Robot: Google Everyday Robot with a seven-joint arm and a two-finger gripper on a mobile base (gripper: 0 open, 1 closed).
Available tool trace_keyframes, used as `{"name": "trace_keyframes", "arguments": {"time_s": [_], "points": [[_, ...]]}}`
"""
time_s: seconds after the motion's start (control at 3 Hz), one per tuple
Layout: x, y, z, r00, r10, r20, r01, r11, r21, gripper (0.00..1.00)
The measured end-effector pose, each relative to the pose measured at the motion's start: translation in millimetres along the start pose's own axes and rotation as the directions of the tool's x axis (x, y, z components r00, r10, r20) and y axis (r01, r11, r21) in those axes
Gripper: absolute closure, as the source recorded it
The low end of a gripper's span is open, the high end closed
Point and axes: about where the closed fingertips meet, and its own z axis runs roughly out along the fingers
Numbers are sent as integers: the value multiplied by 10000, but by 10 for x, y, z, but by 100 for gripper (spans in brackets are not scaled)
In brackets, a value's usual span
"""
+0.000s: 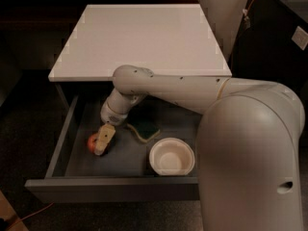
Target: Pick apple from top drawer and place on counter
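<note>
The top drawer point(57, 150) is pulled out, showing its deep grey interior. At its left side lies the red apple point(90, 141), only its left edge visible. My gripper point(104, 140) reaches down into the drawer and sits directly over the apple's right part, covering most of it. Whether it touches the apple cannot be made out. The white counter point(139, 37) tops the cabinet behind the drawer and carries nothing.
A green-and-yellow sponge point(144, 129) lies in the middle of the drawer, just right of the gripper. A white bowl point(172, 156) stands at the drawer's front right. My arm's large white body point(250, 167) fills the right foreground. Dark floor surrounds the cabinet.
</note>
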Motion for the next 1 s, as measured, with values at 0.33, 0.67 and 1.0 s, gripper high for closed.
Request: {"name": "trace_keyframes", "arguments": {"time_s": [0.33, 0.67, 1.0], "points": [[-2, 100, 72, 9999, -14, -105, 10, 9995, -328, 0], [26, 181, 98, 9997, 23, -224, -35, 9985, -545, 15], [53, 245, 96, 9993, 95, -359, -117, 9979, -629, 39]]}}
